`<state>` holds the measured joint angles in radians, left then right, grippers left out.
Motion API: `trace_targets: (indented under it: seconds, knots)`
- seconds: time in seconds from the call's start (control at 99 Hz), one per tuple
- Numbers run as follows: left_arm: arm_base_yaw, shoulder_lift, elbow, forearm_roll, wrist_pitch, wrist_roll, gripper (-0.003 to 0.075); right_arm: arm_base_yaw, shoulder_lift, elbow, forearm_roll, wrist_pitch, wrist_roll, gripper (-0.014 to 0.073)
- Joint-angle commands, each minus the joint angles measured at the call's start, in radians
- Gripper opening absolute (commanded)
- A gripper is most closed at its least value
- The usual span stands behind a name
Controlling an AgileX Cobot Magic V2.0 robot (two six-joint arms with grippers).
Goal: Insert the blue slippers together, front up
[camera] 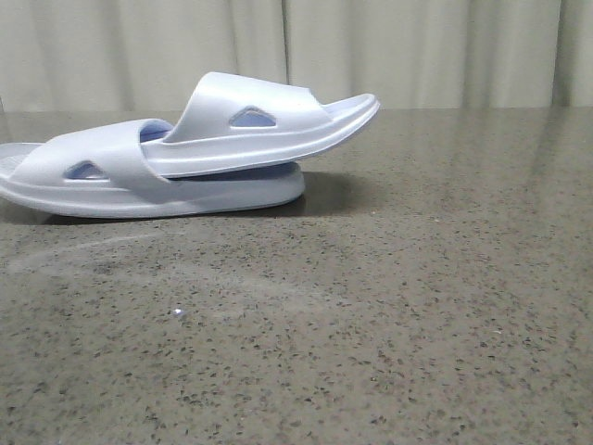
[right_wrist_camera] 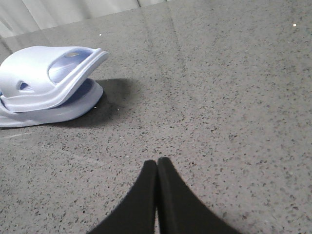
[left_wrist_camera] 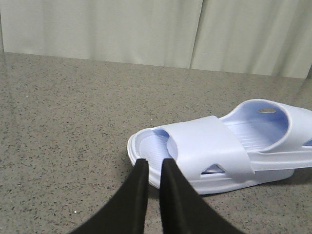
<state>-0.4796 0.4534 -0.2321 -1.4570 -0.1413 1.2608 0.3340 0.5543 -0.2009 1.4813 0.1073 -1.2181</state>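
Slippers just beyond left fingers.

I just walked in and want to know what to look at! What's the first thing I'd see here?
The two blue slippers, at the left of the speckled grey table: one is tucked under the other's strap, its front tipped up to the right. Next come the black tools, the left slightly open, the right shut, both holding nothing. The left tool is right beside the lower slipper's end; the right tool sits apart over bare table.
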Motion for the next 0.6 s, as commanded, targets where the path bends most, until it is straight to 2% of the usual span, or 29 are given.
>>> trace_targets:
  seconds: [0.0, 0.343, 0.404, 0.475, 0.586]
  knots:
    - [-0.008, 0.003, -0.028, 0.002, -0.012, 0.001, 0.0015, 0.000, -0.002, -0.025, 0.010, 0.001, -0.011, -0.0089]
    - [-0.008, 0.003, -0.023, 0.002, -0.012, 0.001, 0.0015, 0.000, -0.002, -0.025, 0.010, 0.001, -0.011, -0.0089]
    - [-0.008, 0.003, -0.018, 0.049, -0.012, 0.001, 0.0015, 0.000, -0.002, -0.025, 0.010, 0.001, -0.011, -0.0089]
    - [0.007, -0.006, -0.005, 0.262, -0.013, -0.107, 0.0015, 0.000, -0.002, -0.025, 0.010, 0.001, -0.011, -0.0089]
    - [0.102, -0.052, 0.039, 0.826, -0.008, -0.661, 0.0015, 0.000, -0.002, -0.025, 0.010, 0.001, -0.011, -0.0089]
